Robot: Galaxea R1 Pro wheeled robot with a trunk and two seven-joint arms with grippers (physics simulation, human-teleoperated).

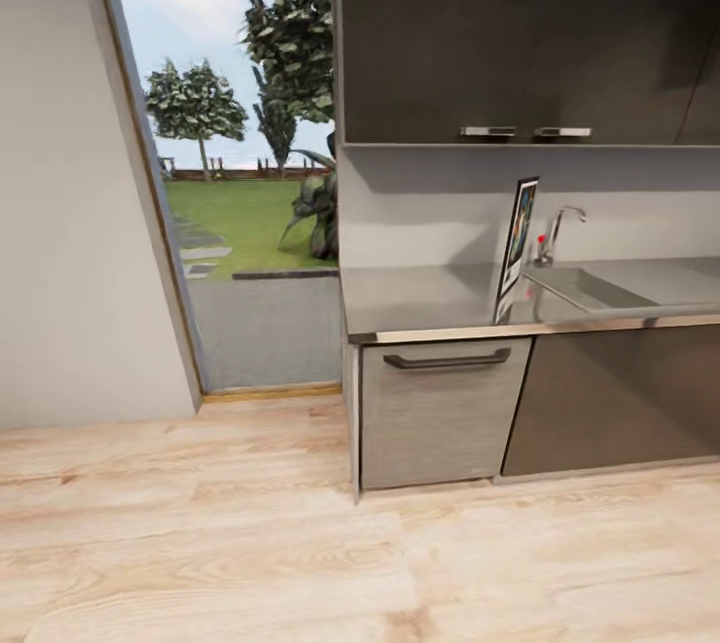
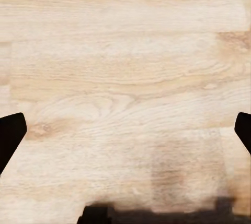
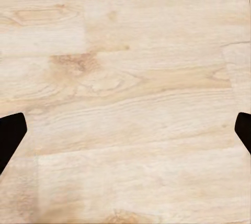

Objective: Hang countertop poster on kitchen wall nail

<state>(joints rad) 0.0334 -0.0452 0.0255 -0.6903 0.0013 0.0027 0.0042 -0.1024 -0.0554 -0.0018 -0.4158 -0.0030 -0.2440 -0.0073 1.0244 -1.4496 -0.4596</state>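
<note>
Steel-grey shiny table (image 1: 430, 298) ahead bearing upright black-framed poster (image 1: 518, 241) beside sink; roll closer squarely, left tool (image 2: 125, 135) and right tool (image 3: 125, 132) spread wide, empty.

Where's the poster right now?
In the head view, right of centre: the poster stands upright on the steel countertop, just left of the sink and tap.
</note>
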